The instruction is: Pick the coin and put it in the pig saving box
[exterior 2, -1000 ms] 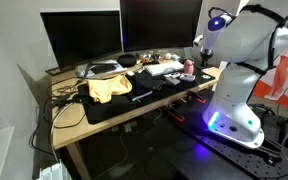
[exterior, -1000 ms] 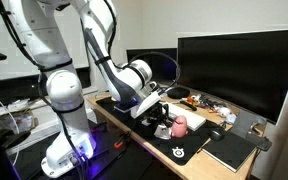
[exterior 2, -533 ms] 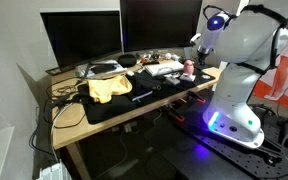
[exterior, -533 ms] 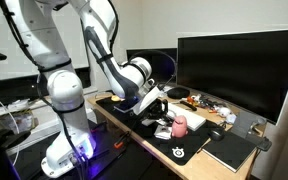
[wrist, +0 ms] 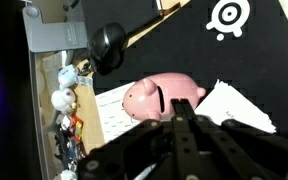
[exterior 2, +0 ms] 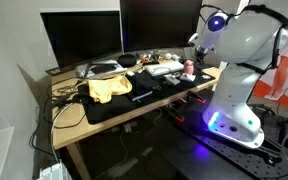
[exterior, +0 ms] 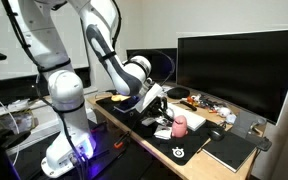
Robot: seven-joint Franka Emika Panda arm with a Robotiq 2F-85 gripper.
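The pink pig saving box (wrist: 156, 96) lies beside white paper on the black desk mat, its dark slot facing my wrist camera. It also shows in both exterior views (exterior: 180, 123) (exterior 2: 188, 68). My gripper (wrist: 182, 112) hangs just above the pig, its fingertips pressed together into one dark bar right by the slot. In an exterior view the gripper (exterior: 156, 102) is above and to the left of the pig. No coin shows between the fingertips or anywhere else.
A black mouse (wrist: 107, 38) and white papers (wrist: 236, 106) lie near the pig. Small cluttered items (wrist: 66, 100) line the mat's edge. Large monitors (exterior: 229, 62) stand behind. A dark notebook (exterior: 229, 150) and a yellow cloth (exterior 2: 106, 88) lie on the desk.
The arm's wrist has lifted slightly and shifted a little toward the monitors; the pig has not moved.
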